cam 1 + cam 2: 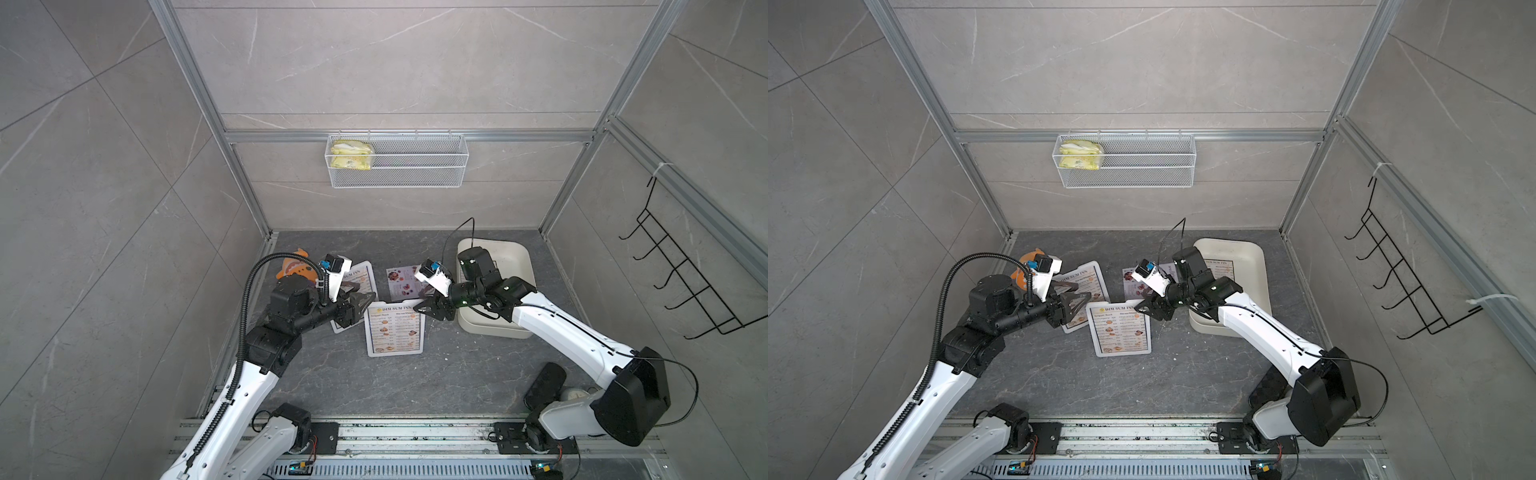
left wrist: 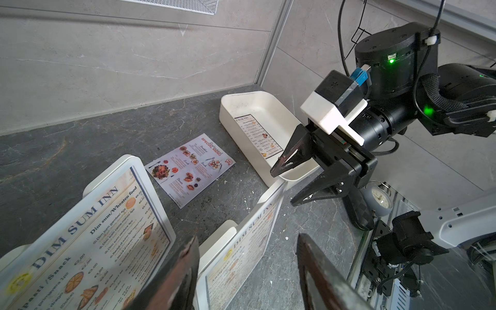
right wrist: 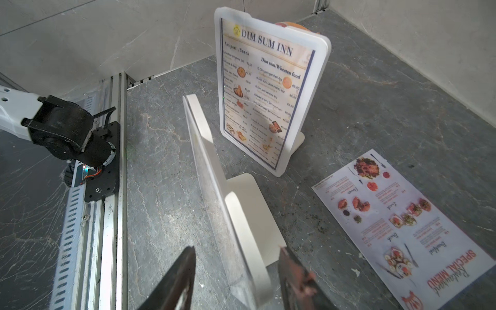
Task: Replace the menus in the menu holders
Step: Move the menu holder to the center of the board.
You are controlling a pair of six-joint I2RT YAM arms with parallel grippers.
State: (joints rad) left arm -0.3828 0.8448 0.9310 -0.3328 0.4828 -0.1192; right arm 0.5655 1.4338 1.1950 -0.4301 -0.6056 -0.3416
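The right tool (image 3: 236, 249) is standing open, its two fingers straddling the top right corner of the centre menu holder (image 1: 395, 332) in the middle of both top views. In the right wrist view one finger is sitting well clear of the panel and the other just beside it. The tool is gripping nothing. This holder is standing upright on its foot on the tabletop (image 1: 415, 386) and is carrying a DIM SUM INN menu (image 1: 394, 322).

The left tool (image 2: 247, 239) is also hanging open and empty. In both top views it is hovering over the lower right part of the left menu holder (image 1: 362, 275), which is standing just up and left of the centre one. That holder is showing a second DIM SUM INN menu (image 3: 264, 88).

A SPECIAL MENU sheet (image 1: 400, 280) is lying flat on the tabletop just above the centre holder, near the right tool. Right of centre, the right arm is crossing over a cream tray (image 1: 517, 259), and a third DIM SUM INN menu (image 2: 261, 137) is lying inside it.
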